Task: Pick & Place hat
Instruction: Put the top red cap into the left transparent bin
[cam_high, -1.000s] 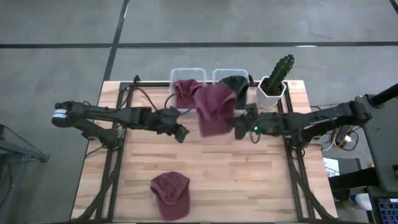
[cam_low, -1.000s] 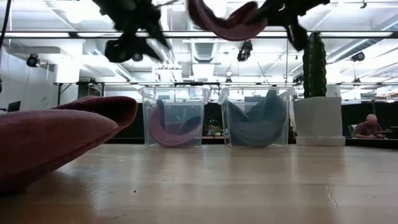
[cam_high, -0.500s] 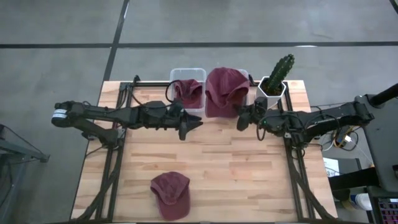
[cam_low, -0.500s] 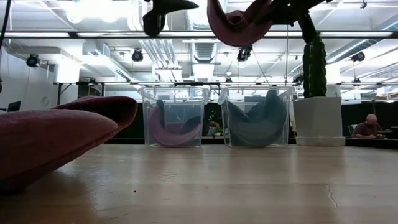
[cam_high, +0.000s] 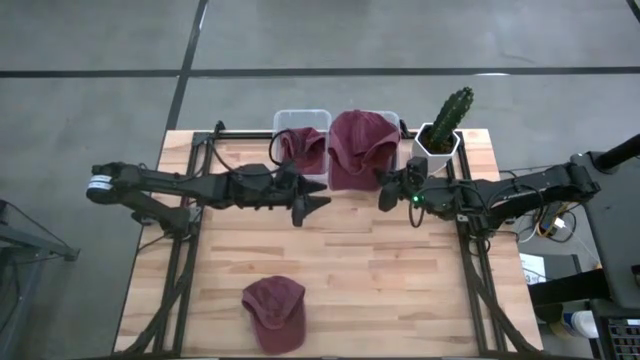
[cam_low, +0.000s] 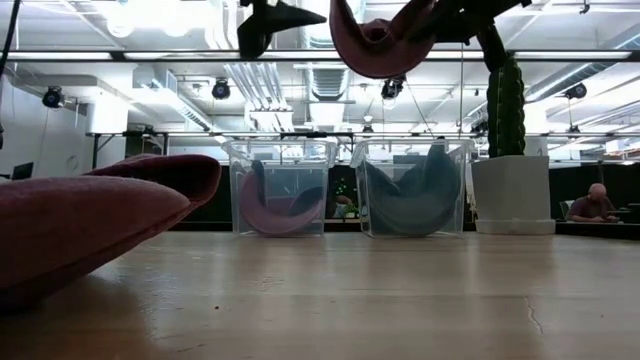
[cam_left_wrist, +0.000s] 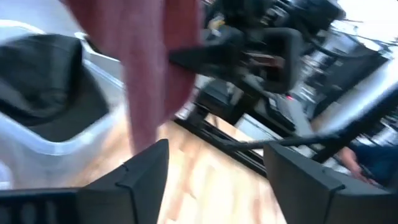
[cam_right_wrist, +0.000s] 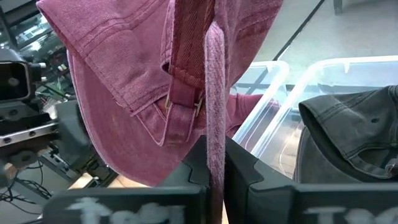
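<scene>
The right gripper is clamped on the edge of a maroon cap, holding it aloft over the dark-cap bin at the table's twelve o'clock edge. That bin looks wrong: the red-cap bin sits just beside it, toward nine o'clock. A release here would likely mis-sort the cap (or drape it on the rim). The left gripper hangs empty, fingers apart, near the red-cap bin.
</scene>
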